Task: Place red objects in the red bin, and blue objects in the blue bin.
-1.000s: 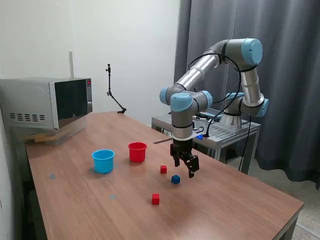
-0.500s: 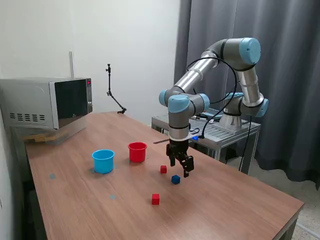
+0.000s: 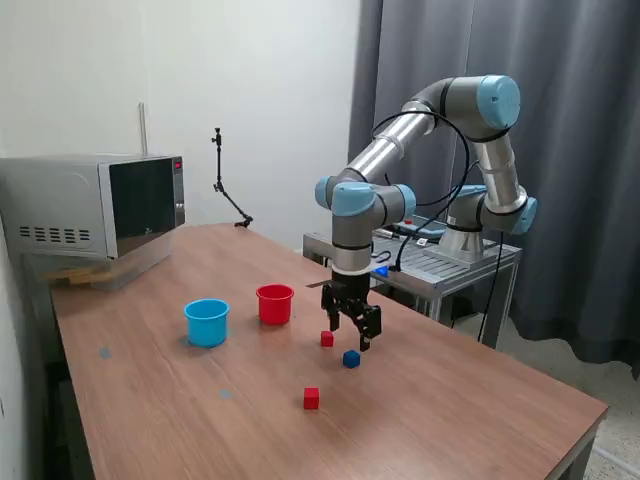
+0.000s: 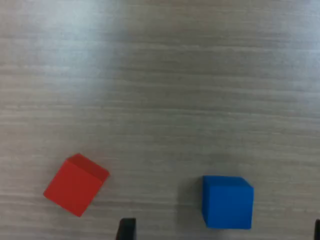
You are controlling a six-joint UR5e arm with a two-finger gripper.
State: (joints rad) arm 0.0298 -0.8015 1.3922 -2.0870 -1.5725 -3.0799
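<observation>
Blue cube [image 4: 227,201] sits square; red cube [image 4: 75,184] beside it, turned diagonal.

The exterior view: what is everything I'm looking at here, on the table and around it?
Red cubes: two, red, one by the gripper, one nearer the front edge.
Blue cube: one seen, dark blue, beside the first red cube.
Red cup: one, red, mid-table.
Blue cup: one, light blue, on the exterior view's left of the red cup.
Microwave: one, silver, far left corner.
Table: one, brown wood.
Curtain: grey, behind.
Gripper: one, black, open, above the cubes.
</observation>
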